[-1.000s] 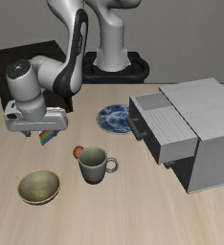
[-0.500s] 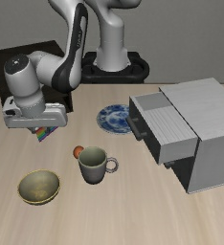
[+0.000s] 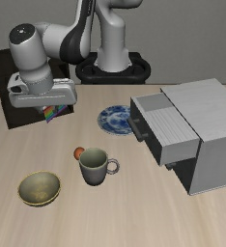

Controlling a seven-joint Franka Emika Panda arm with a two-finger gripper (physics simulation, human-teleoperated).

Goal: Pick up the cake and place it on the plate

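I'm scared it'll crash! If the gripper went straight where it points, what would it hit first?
Pointing down, the gripper would likely press its held cake onto bare table; depth is hard to judge.

Pale wood-grain table (image 3: pixel 134 214) looks matt — plate (image 3: pixel 113 118) and mug (image 3: pixel 94 166) glazed, drawer cabinet (image 3: pixel 210 121) dull grey.

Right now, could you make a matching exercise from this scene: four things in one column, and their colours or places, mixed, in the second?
1 cake
2 plate
3 mug
4 bowl

A blue patterned
B lowest, toward the exterior view's left
C rainbow striped, under the end effector
D handle pointing to the exterior view's right

Pairs: 1-C, 2-A, 3-D, 4-B
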